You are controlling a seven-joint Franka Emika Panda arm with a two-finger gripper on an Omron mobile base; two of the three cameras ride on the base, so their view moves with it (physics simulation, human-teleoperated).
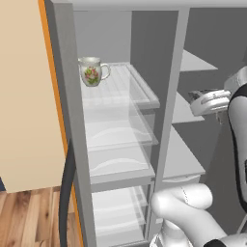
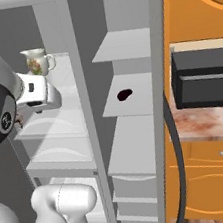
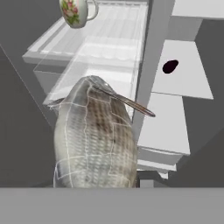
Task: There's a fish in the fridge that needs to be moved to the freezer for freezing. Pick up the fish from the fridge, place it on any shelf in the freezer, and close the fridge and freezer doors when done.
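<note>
A grey scaly fish (image 3: 94, 140) with a thin tail fills the lower middle of the hand view and hides the fingertips. My gripper (image 1: 197, 99) is shut on it and hovers out in front of the open compartments, level with the middle shelves. The fridge (image 1: 120, 120) on the left has clear glass shelves. A white floral mug (image 1: 92, 71) stands on its top shelf. The narrower freezer (image 2: 134, 145) on the right has solid pale shelves (image 2: 137, 87). On the middle shelf lies a small dark oval spot (image 2: 124, 95); I cannot tell what it is. Both doors stand open.
The fridge door's edge (image 1: 61, 87) with its dark handle (image 1: 66, 193) stands at the left. The freezer door's edge (image 2: 162, 50) and handle (image 2: 175, 144) stand at the right. Beyond it are a black microwave (image 2: 205, 82), a counter (image 2: 201, 123) and orange cabinets (image 2: 215, 184).
</note>
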